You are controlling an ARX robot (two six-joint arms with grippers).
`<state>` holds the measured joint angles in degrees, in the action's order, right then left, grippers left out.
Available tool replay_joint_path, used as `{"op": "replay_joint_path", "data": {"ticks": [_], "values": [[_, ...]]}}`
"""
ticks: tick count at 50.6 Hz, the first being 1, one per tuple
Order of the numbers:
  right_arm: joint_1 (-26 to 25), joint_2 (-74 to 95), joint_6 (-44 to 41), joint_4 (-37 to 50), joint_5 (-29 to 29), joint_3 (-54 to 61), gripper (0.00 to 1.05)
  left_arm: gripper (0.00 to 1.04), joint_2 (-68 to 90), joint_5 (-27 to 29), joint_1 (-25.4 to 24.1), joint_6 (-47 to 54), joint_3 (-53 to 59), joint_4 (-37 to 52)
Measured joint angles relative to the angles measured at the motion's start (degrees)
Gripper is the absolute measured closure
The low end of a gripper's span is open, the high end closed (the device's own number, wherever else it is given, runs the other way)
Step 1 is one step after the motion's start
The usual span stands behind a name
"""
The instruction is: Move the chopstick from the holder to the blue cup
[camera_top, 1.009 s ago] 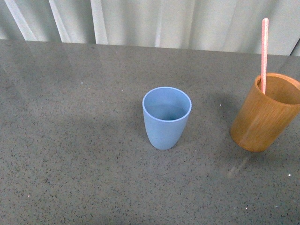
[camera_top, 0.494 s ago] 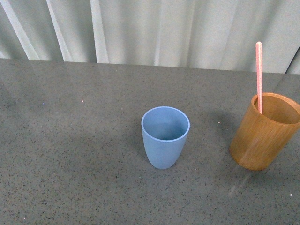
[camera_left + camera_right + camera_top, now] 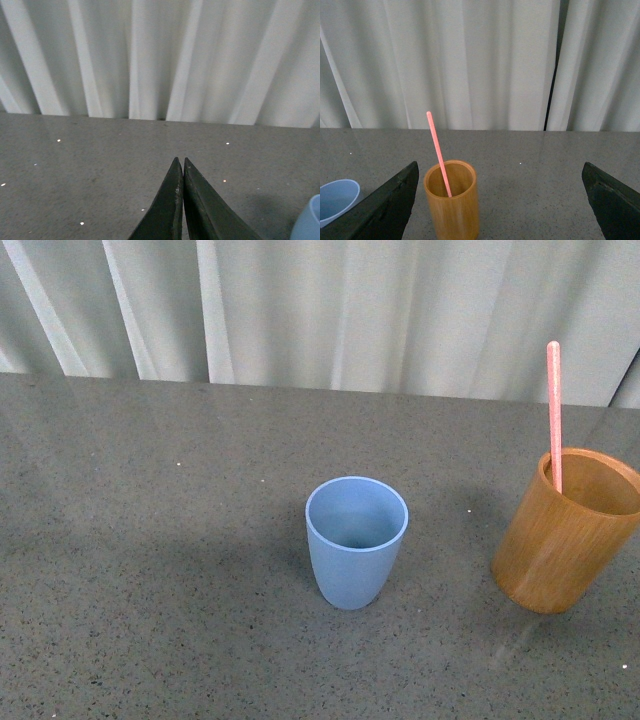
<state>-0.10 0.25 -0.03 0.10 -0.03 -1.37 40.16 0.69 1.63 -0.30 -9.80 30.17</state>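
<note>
- Grey speckled stone table [image 3: 150, 570] fills the lower part of the front view and carries both cups.
- White pleated curtain [image 3: 350, 310] hangs behind the table's far edge.
- Right gripper [image 3: 500, 166]: its 2 dark fingers are spread wide apart with nothing between them. It is above the table, and in its wrist view the holder sits between the fingers but further off, nearer to 1 of them.
- Left gripper [image 3: 180, 162]: its 2 dark fingers are pressed together at the tips with nothing between them. It is above the table, and an edge of the blue cup shows at a corner of its wrist view.
- Orange-brown wooden holder [image 3: 560, 550] stands upright on the table at the right side of the front view, well apart from both grippers.
- Light-blue cup, the blue cup [image 3: 355, 550], stands upright near the middle of the table, left of the holder and apart from it.
- Pink-red chopstick [image 3: 553, 410], only 1, stands almost upright in the holder. It leans at the side of the rim nearer the blue cup, and its upper part rises well above the rim.
</note>
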Motion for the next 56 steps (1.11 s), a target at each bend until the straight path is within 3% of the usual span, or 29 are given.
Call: {"op": "replay_joint_path", "data": {"ticks": [56], "values": [[0.00,0.00,0.00,0.00,0.00,0.00,0.10,1.01,-23.47,-0.70,-1.51,0.02,8.74,-13.25]]}}
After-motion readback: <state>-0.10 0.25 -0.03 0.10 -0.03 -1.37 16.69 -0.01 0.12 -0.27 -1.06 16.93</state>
